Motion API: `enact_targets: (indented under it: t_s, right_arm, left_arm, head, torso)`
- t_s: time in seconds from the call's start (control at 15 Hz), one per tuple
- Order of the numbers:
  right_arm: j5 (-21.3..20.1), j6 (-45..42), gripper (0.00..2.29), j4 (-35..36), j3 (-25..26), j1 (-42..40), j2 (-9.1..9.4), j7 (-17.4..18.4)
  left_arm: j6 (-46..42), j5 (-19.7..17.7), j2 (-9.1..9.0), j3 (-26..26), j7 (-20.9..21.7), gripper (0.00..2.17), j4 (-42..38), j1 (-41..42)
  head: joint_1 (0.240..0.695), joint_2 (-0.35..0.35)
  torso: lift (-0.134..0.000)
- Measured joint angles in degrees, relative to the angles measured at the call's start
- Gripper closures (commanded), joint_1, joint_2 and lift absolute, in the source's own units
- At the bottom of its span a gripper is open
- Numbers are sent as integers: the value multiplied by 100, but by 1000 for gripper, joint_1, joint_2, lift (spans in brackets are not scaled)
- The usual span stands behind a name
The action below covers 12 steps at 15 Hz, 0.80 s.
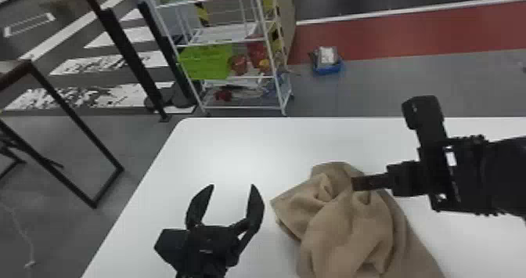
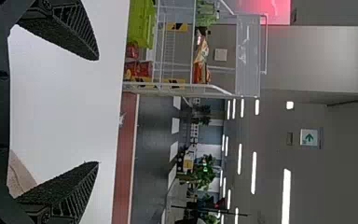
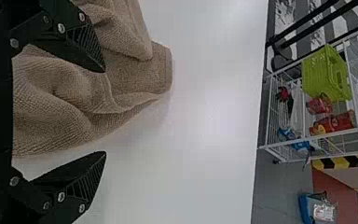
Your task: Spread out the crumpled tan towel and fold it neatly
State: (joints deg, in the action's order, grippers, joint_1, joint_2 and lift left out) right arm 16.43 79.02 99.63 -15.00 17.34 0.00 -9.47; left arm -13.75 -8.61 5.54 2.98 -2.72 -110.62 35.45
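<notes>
Left fingers [image 1: 255,206]: spread | Right fingers [image 3: 87,44]: spread | Tan towel [image 1: 332,222]: likely light, limp, non-slip; best pinched at hem [image 3: 167,70] ahead of right fingers

Robot mostly black. Left gripper [image 1: 233,185]: two flat fingers [image 2: 58,192], pointy like beaks, grainy sides, rows of little ridges [image 2: 81,25]. Small round holes [image 2: 3,74] in black part behind them. Boxy lump [image 1: 172,244] on left side. Right gripper [image 1: 354,183]: pointy black fingers, ridges too, shiny round screws [image 3: 61,28]. Right arm [image 1: 508,175]: thick, black, small white patch [image 1: 451,158], bumpy edges, stubby post [image 1: 431,135], rounded block [image 1: 422,109] at its far end.
</notes>
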Motion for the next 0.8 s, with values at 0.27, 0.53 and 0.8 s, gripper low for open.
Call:
enact_targets:
  t_s: [0.27, 0.53, 0.8]
  right_arm:
    - [69, 10, 286, -287, -165, 251, 0, -3]
    - [44, 71, 488, -540, -408, 480, 0, -1]
    - [-68, 139, 532, -617, -535, 543, 0, 8]
  left_arm:
    - [48, 0, 0, 0, 0, 80, 7, -26]
    - [158, 9, 0, 2, -16, 83, 30, -64]
    - [155, 9, 0, 28, -13, 83, 31, -66]
  head:
    - [695, 334]
    - [695, 344]
    - [695, 347]
  torso:
    - [-122]
    - [-122]
    - [-122]
